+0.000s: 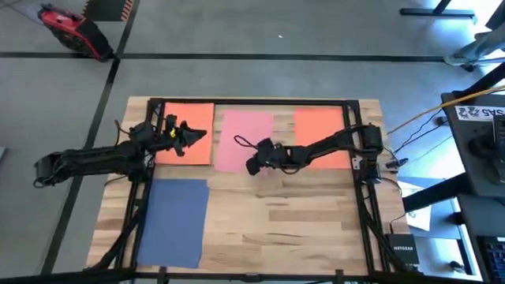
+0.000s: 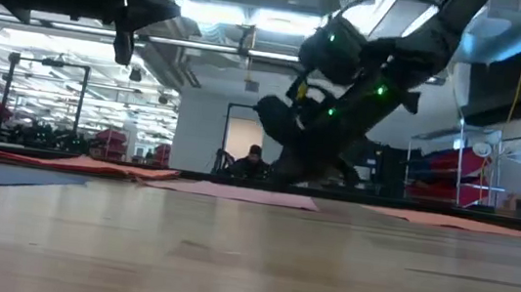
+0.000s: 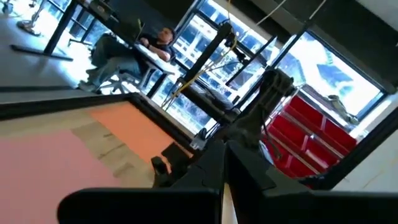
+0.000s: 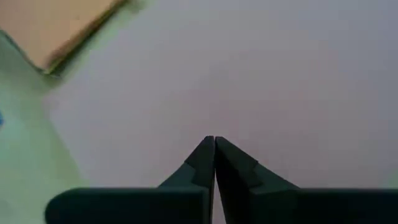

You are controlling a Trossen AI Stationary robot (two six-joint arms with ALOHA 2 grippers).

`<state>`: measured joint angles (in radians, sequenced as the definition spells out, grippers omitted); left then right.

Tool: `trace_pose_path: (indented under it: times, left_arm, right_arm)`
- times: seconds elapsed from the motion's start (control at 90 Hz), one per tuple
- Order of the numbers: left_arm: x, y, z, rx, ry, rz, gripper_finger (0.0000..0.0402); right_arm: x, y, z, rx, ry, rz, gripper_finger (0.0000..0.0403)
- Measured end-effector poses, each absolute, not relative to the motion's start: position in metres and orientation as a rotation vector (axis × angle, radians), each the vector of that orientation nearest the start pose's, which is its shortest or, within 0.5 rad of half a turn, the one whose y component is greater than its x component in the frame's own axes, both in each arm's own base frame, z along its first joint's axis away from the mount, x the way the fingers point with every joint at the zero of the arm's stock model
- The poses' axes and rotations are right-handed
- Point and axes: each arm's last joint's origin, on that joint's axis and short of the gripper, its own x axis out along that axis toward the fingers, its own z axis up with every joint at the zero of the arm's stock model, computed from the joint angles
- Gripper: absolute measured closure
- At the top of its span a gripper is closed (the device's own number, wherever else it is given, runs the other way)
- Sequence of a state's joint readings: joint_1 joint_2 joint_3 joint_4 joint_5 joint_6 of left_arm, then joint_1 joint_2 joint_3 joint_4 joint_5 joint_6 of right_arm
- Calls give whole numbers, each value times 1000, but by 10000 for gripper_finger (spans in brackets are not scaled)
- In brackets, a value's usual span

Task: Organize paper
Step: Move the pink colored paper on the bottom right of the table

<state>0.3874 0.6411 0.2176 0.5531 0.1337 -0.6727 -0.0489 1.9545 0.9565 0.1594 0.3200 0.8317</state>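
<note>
Paper is lying in four sheets on the table [image 1: 276, 229]: the right gripper [image 1: 251, 166], fingers pressed together, is touching the pink sheet [image 1: 237, 130] at centre, while the left gripper [image 1: 193, 136], also closed, is hovering over the left orange sheet [image 1: 193, 117].

Matt pink paper [image 1: 243, 138] lies on pale, smooth-looking wooden tabletop [image 1: 276, 221]; black frame [image 1: 359, 197] perhaps metal.

We see a pale wooden bench [image 1: 276, 221] edged by a black frame [image 1: 364, 197], standing on a grey floor [image 1: 260, 31]. A red device [image 1: 67, 28] lies on the floor at far left. Beyond the bench, a person [image 3: 155, 43] sits at a desk, near red cabinets [image 3: 311, 134].
</note>
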Motion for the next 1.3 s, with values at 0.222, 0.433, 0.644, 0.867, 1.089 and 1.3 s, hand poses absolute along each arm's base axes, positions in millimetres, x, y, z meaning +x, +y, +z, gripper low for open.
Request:
trace_pose_path:
  times: [0.222, 0.433, 0.644, 0.867, 1.089, 1.3]
  left_arm:
    - [142, 54, 227, -644, -200, 202, 401]
    - [142, 54, 226, -649, -183, 208, 401]
    - [142, 54, 223, -654, -156, 217, 401]
    - [142, 54, 222, -656, -147, 221, 401]
    - [142, 54, 222, -656, -147, 221, 401]
    - [142, 54, 222, -645, -145, 223, 401]
  right_arm:
    - [366, -14, 98, 734, 752, -499, 403]
    - [356, 9, 111, 762, 894, -336, 403]
    - [336, 34, 123, 755, 1068, -317, 403]
    - [322, 72, 125, 799, 1171, -319, 403]
    - [306, 120, 127, 924, 1239, -320, 403]
    - [283, 162, 130, 1034, 1294, -366, 403]
